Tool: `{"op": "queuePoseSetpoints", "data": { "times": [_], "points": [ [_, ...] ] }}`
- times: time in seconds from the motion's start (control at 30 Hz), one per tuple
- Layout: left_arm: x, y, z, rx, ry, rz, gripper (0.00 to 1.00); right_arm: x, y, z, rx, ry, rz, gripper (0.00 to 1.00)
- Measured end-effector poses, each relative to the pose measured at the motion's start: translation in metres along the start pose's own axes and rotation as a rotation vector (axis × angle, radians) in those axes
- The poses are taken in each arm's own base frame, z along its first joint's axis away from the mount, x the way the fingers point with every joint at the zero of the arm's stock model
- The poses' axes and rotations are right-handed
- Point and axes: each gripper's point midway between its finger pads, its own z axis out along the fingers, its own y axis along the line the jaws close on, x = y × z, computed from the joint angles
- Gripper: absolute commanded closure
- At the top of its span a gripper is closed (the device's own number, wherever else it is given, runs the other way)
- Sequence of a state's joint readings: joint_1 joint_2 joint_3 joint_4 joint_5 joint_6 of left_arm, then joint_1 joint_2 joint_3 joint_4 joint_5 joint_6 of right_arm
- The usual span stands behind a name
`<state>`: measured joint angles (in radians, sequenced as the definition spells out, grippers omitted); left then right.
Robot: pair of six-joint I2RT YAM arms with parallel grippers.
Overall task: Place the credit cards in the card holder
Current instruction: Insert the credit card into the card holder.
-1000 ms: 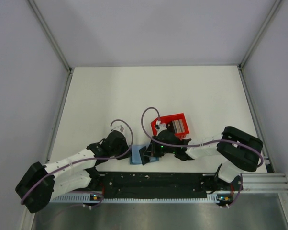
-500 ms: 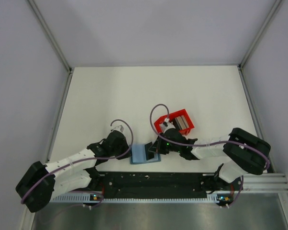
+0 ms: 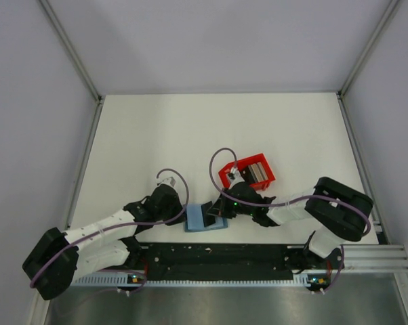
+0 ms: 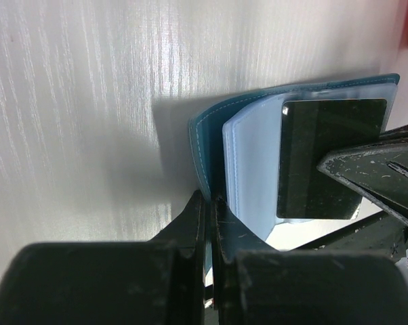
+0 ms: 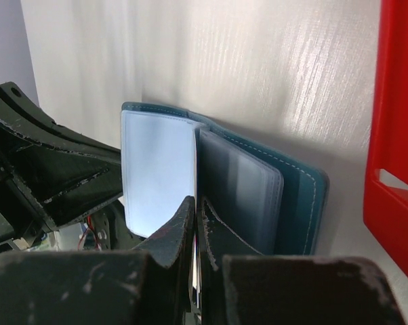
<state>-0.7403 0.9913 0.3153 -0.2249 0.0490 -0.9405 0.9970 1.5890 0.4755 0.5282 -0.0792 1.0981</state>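
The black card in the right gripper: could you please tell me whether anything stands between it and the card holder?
Nothing visible does. The black card, pinched by the right gripper, is at the clear sleeves of the card holder, whose cover the left gripper holds. Whether it has entered a sleeve cannot be told.

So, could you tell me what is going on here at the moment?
The left gripper is shut on the teal cover of the card holder, holding it open. The right gripper pinches a dark card and has it among the holder's clear sleeves; whether it sits in a pocket cannot be told. More cards lie in the red tray behind.
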Motion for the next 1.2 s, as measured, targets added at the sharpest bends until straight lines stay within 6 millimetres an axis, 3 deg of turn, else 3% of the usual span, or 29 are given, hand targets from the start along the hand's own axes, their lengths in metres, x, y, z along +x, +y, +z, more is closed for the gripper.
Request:
{"op": "queuePoseSetpoints", "data": {
  "times": [0.67, 1.2],
  "points": [
    [0.0, -0.0006, 0.0003, 0.003, 0.001, 0.0, 1.0, 0.0085, 0.0025, 0.0054, 0.028, 0.007, -0.008, 1.0],
    [0.0, -0.0012, 0.0008, 0.005, 0.002, 0.0, 1.0, -0.0008, -0.0059, -0.0006, 0.108, -0.034, -0.022, 1.0]
  ]
}}
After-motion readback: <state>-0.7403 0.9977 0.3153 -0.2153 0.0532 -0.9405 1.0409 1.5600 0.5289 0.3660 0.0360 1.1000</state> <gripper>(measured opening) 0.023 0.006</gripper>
